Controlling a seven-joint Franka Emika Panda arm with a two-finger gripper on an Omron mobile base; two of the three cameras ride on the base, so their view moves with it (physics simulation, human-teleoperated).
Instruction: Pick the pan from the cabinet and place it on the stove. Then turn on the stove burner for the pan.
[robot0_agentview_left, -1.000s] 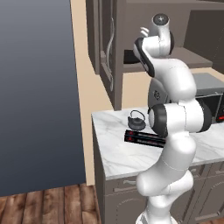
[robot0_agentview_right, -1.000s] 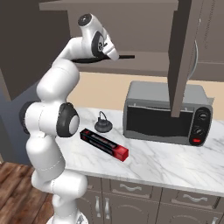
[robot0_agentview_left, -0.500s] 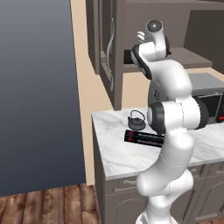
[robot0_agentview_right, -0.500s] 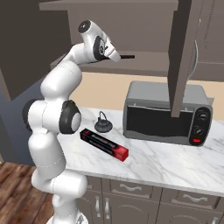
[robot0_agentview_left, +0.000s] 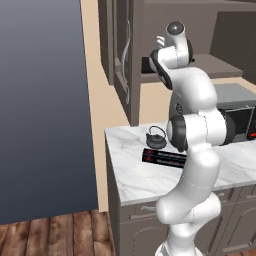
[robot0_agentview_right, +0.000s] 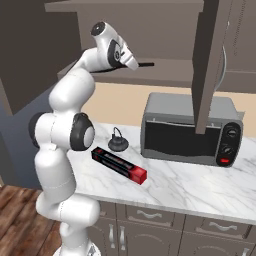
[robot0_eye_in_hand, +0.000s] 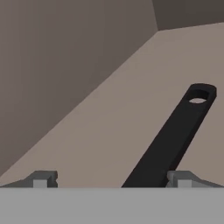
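Two spread gripper tips flank the pan handle inside the cabinet.

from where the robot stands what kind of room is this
A rendered home kitchen, most likely: a marble counter carries a grey toaster oven and a small black teapot, with a dark wooden wall cabinet hanging open above.

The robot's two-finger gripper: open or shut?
Open. In the hand view the gripper has its fingertips far apart, the black pan's long handle between them, ungripped.
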